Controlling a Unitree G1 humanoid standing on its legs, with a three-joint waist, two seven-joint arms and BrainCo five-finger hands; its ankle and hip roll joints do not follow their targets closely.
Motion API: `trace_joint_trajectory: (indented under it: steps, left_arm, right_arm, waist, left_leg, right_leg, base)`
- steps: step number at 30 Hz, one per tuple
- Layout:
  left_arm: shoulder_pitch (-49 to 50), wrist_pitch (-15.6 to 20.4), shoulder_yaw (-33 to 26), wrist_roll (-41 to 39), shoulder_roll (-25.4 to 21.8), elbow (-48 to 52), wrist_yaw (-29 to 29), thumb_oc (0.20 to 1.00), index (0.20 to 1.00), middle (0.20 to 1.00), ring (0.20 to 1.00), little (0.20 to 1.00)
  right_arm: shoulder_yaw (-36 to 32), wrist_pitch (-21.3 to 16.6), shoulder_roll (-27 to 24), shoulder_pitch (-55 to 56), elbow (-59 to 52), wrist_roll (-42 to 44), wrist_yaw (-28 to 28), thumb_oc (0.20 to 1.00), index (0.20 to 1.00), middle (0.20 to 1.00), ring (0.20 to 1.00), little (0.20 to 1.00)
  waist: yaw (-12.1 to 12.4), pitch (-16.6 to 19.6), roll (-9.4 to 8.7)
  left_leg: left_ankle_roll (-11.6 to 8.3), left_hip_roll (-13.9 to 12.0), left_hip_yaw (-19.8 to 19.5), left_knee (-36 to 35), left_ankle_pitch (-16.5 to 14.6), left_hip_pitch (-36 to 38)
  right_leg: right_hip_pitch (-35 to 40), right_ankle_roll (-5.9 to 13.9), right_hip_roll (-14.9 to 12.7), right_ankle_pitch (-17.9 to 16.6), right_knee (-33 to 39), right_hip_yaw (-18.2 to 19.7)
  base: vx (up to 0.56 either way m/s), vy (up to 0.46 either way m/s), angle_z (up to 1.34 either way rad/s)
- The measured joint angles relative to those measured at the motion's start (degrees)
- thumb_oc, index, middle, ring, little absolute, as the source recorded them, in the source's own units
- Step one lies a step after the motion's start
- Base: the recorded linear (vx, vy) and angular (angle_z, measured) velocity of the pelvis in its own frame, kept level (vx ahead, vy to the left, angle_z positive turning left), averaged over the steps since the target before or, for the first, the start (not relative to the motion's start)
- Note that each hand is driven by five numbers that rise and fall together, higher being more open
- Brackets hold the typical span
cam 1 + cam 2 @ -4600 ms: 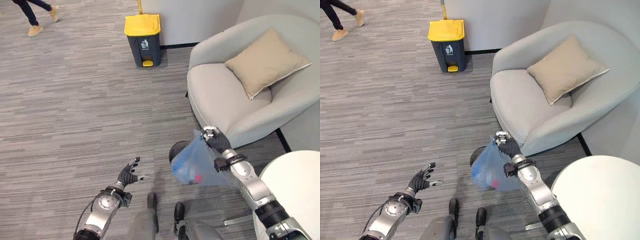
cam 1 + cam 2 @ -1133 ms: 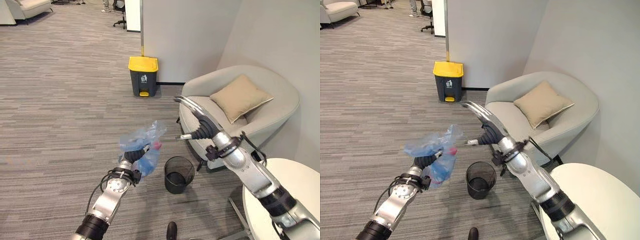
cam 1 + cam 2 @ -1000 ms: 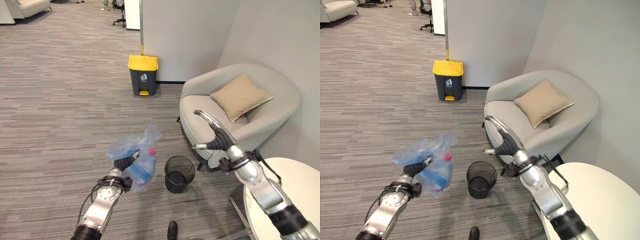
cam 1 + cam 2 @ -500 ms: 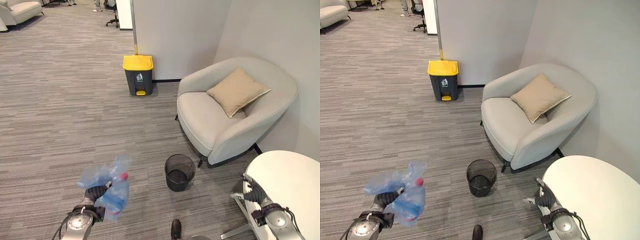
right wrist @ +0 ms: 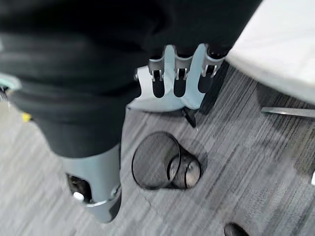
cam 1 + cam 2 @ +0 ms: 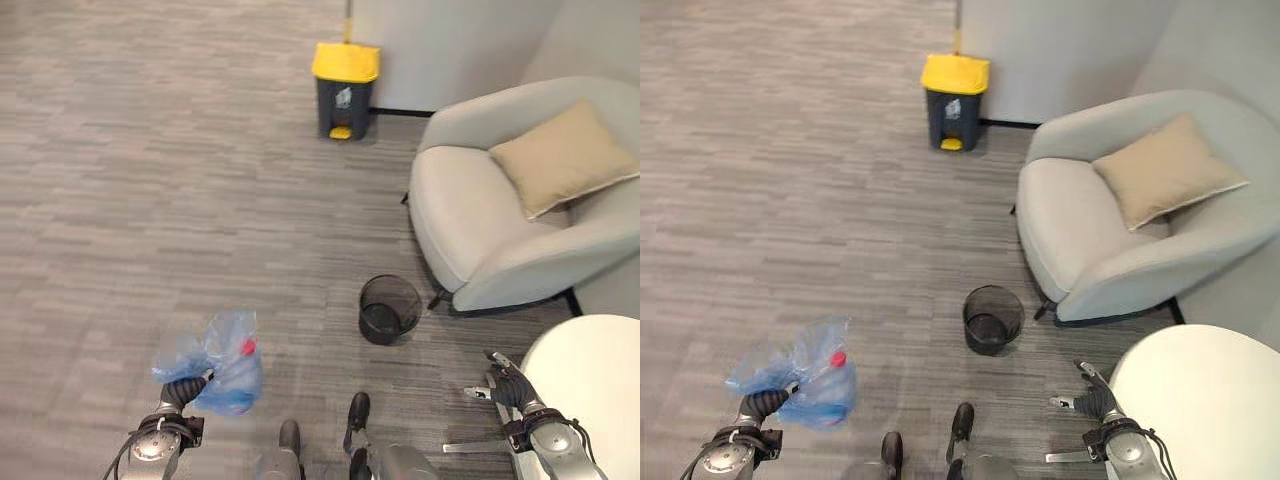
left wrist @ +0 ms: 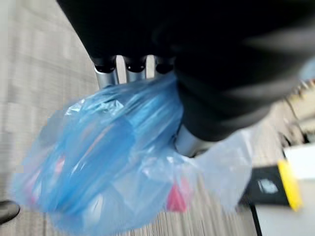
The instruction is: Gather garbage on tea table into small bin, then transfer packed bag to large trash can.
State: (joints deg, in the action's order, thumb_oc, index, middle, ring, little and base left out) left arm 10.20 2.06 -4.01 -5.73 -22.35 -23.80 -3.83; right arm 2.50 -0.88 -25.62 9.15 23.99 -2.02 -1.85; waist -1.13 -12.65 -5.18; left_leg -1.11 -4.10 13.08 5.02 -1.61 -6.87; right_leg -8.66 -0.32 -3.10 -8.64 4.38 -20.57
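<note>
A blue translucent garbage bag [image 6: 217, 361] with a red-capped bottle inside hangs low at my left, above the carpet. My left hand [image 6: 179, 392] is shut on its gathered neck; in the left wrist view the bag [image 7: 108, 162] bulges past the curled fingers [image 7: 107, 74]. My right hand [image 6: 510, 388] sits low beside the white round tea table [image 6: 595, 365], open and holding nothing, its fingers [image 5: 179, 73] straight. The small black mesh bin [image 6: 389, 308] stands on the floor between both hands, no liner visible in it. The large grey trash can with a yellow lid [image 6: 344, 88] stands far ahead by the wall.
A light grey armchair [image 6: 480, 215] with a tan pillow [image 6: 563, 155] stands to the right, just behind the small bin. Grey striped carpet [image 6: 150, 180] stretches open from my left hand to the large trash can.
The bag passed from my right hand to my left. Both arms have dropped low since a second ago, the right down beside the table. The camera has tilted down and shifted.
</note>
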Motion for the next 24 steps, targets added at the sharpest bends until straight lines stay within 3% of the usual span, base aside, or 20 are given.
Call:
trace_joint_trajectory:
  steps: [2, 3, 4, 5, 6, 9, 10, 11, 12, 14, 15, 17, 18, 20, 21, 23, 24]
  left_arm:
    - [-0.27, -0.07, 1.08, 0.0, -0.07, 0.0, 0.05, 0.2, 0.2, 0.2, 0.2, 0.2]
    - [0.18, -0.07, 2.0, 0.01, 0.12, 0.06, 0.12, 0.2, 0.2, 0.2, 0.2, 0.2]
    - [0.28, -0.05, 2.49, 0.02, 0.11, 0.12, 0.08, 0.2, 0.2, 0.2, 0.2, 0.2]
    - [0.22, 0.05, 3.33, 0.03, -1.08, 0.4, 0.18, 0.2, 0.2, 0.2, 0.2, 0.2]
    - [-0.07, -0.11, 3.34, 0.03, -1.14, 0.07, 0.12, 0.2, 0.2, 0.2, 0.2, 0.2]
    - [0.71, -0.2, 3.04, 0.04, -0.96, 0.02, 0.08, 0.2, 0.2, 0.2, 0.2, 0.2]
    - [0.41, -0.16, 2.69, 0.04, -0.37, 0.11, -0.01, 0.2, 0.2, 0.2, 0.2, 0.2]
    - [-0.59, 0.09, 3.4, 0.1, -1.6, 0.41, -0.03, 0.2, 0.2, 0.2, 0.2, 0.2]
    - [-2.04, -0.14, 4.31, 0.13, -1.9, -1.05, -0.01, 0.2, 0.2, 0.2, 0.2, 0.2]
    - [-3.06, -0.04, 4.18, 0.13, -2.11, -0.4, -0.13, 0.2, 0.2, 0.2, 0.2, 0.2]
    - [-3.15, 0.13, 3.89, 0.13, -2.74, 0.21, -0.17, 0.2, 0.2, 0.2, 0.2, 0.2]
    - [-3.84, 0.16, 3.99, 0.13, -3.74, -0.05, -0.18, 0.2, 0.2, 0.2, 0.2, 0.2]
    - [-3.92, 0.16, 4.07, 0.13, -3.42, -0.8, -0.1, 0.2, 0.2, 0.2, 0.2, 0.2]
    - [-4.06, 0.15, 4.08, 0.14, -3.04, -2.0, 0.03, 0.2, 0.2, 0.2, 0.2, 0.2]
    - [-4.05, 0.18, 3.85, 0.16, -2.08, -2.03, -0.4, 0.2, 0.2, 0.2, 0.2, 0.2]
    - [-3.64, 0.07, 4.28, 0.18, -1.21, -2.11, -0.27, 0.2, 0.2, 0.2, 0.2, 0.2]
    - [-3.77, -0.13, 4.46, 0.18, -0.42, -2.23, -0.32, 0.2, 0.2, 0.2, 0.2, 0.2]
  right_arm:
    - [-0.64, 0.03, 0.93, -0.13, 0.37, 0.42, -0.54, 1.0, 1.0, 1.0, 1.0, 1.0]
    - [-0.63, -0.01, 1.14, -1.08, 0.64, 0.92, -0.53, 1.0, 1.0, 1.0, 1.0, 1.0]
    - [-0.68, 0.07, 1.39, -1.76, 1.81, 0.93, -0.54, 1.0, 1.0, 1.0, 1.0, 1.0]
    - [-0.66, 0.09, 2.02, -0.73, 2.11, 0.92, -0.55, 1.0, 1.0, 1.0, 1.0, 1.0]
    - [-0.94, 0.22, 2.48, -0.91, 2.78, 0.92, -0.69, 1.0, 1.0, 1.0, 1.0, 1.0]
    - [-0.57, 0.07, 3.43, -2.72, 2.34, 0.93, -1.16, 1.0, 1.0, 1.0, 1.0, 1.0]
    - [-0.2, 0.09, 3.38, -2.61, 2.52, 0.92, -1.14, 1.0, 1.0, 1.0, 1.0, 1.0]
    - [-0.4, 0.1, 4.26, -1.55, 2.63, 0.97, -1.43, 1.0, 1.0, 1.0, 1.0, 1.0]
    - [-0.55, 0.2, 4.41, -1.56, 3.25, 0.99, -1.7, 1.0, 1.0, 1.0, 1.0, 1.0]
    - [0.01, 0.02, 4.54, -0.9, 3.23, 1.06, -1.7, 1.0, 1.0, 1.0, 1.0, 1.0]
    - [0.94, 0.02, 4.78, -0.91, 3.25, 1.25, -1.7, 1.0, 1.0, 1.0, 1.0, 1.0]
    - [1.39, 0.03, 4.79, -1.91, 3.24, 2.17, -1.69, 1.0, 1.0, 1.0, 1.0, 1.0]
    - [1.42, 0.02, 4.81, -2.52, 3.25, 2.21, -1.74, 1.0, 1.0, 1.0, 1.0, 1.0]
    - [1.47, -0.01, 5.02, -2.28, 3.37, 2.2, -1.75, 1.0, 1.0, 1.0, 1.0, 1.0]
    - [2.03, 0.13, 5.0, -2.05, 3.33, 2.16, -1.78, 1.0, 1.0, 1.0, 1.0, 1.0]
    - [1.99, 0.08, 4.97, -2.01, 3.35, 2.14, -1.75, 1.0, 1.0, 1.0, 1.0, 1.0]
    - [1.77, 0.1, 4.77, -1.51, 3.61, 2.14, -1.75, 1.0, 1.0, 1.0, 1.0, 1.0]
  waist:
    - [-0.21, 0.0, 0.08]
    - [0.63, -0.14, 2.02]
    - [0.3, -0.49, 2.76]
    - [-0.22, 0.66, 0.85]
    - [0.01, 0.83, 0.03]
    - [0.85, 0.99, 1.23]
    - [0.51, 0.96, 1.71]
    - [0.02, 1.68, -0.34]
    - [-0.35, 1.03, 0.08]
    - [-1.74, 1.37, 0.52]
    - [-1.73, 1.7, 0.95]
    - [-2.05, 1.37, 0.61]
    - [-3.05, 1.11, 0.43]
    - [-3.75, 0.97, -0.68]
    - [-3.38, 0.97, -0.84]
    - [-3.67, 0.8, -0.55]
    - [-4.1, 0.69, -0.12]
  left_leg:
    - [0.0, -0.57, 2.46, -0.38, 0.0, 0.22]
    - [0.09, -2.09, 1.66, -1.7, 0.65, 0.02]
    - [0.27, -2.91, 1.77, -1.26, 1.45, -0.18]
    - [0.2, -0.55, 1.87, -1.17, 1.47, 0.15]
    - [0.61, 0.02, 1.87, -0.09, 1.33, -0.27]
    - [1.88, -0.33, 1.52, -0.32, 0.62, -0.88]
    - [2.49, -0.26, 2.25, -0.54, 1.41, -0.4]
    - [2.88, 2.31, 1.64, -0.41, 0.74, -0.69]
    - [3.71, 2.86, 0.54, 0.21, 0.17, -0.6]
    - [4.47, 3.41, -1.82, -1.07, 0.58, 0.33]
    - [4.9, 3.17, -2.48, -2.17, 0.87, 0.1]
    - [5.59, 3.17, -3.3, -3.59, 1.29, 0.26]
    - [5.61, 3.24, -4.02, -4.18, 1.3, 1.47]
    - [4.86, 4.41, -4.58, -6.0, 1.24, 4.92]
    - [3.15, 4.05, -5.1, -4.94, -2.16, 5.75]
    - [1.6, 3.72, -6.51, -5.96, -3.22, 8.52]
    - [0.54, 2.91, -7.78, -6.23, -3.77, 9.73]
  right_leg:
    - [0.12, 0.59, -0.44, 0.41, 0.0, -0.13]
    - [-0.25, 2.89, 0.34, 2.84, -2.48, -0.3]
    - [-2.24, 0.85, -0.2, 5.88, -10.34, 0.01]
    - [-2.59, 2.55, -2.7, 7.88, -12.15, 0.7]
    - [-2.78, 0.72, -3.04, 7.39, -12.15, 1.19]
    - [-2.99, 2.68, -3.04, 7.33, -12.02, 1.48]
    - [-4.24, 1.69, -3.87, 9.13, -16.8, 1.51]
    - [-3.29, 3.2, -7.14, 9.07, -17.88, 1.75]
    - [-3.77, 4.53, -8.22, 8.94, -22.0, 2.64]
    - [-9.19, 6.42, -8.24, 10.76, -31.41, 10.31]
    - [-11.05, 7.21, -6.73, 12.83, -29.71, 12.96]
    - [-12.84, 6.87, -4.64, 12.12, -21.26, 12.39]
    - [-13.48, 7.14, -3.21, 10.25, -15.94, 12.45]
    - [-12.14, 7.09, -3.18, 5.8, -10.73, 12.05]
    - [-12.1, 8.13, -3.26, 5.24, -6.91, 7.07]
    - [-10.01, 8.19, -3.5, 3.53, -3.67, 4.78]
    - [-8.25, 8.03, -2.82, 0.77, -3.92, 4.24]
  base:
    - [0.1, 0.132, 0.27]
    - [0.05, 0.25, 0.12]
    - [0.04, 0.283, 0.24]
    - [0.13, 0.157, 0.22]
    - [0.05, 0.154, 0.02]
    - [0.07, 0.14, -0.26]
    - [0.11, 0.267, 0.21]
    - [0.2, 0.214, 0.46]
    - [0.19, 0.111, 0.71]
    - [0.19, 0.042, 0.5]
    - [0.22, 0.025, 0.25]
    - [0.22, 0.021, 0.23]
    - [0.46, -0.026, 0.32]
    - [0.61, -0.078, 0.4]
    - [0.52, -0.126, 0.2]
    - [0.39, -0.134, 0.31]
    - [0.37, -0.177, 0.51]
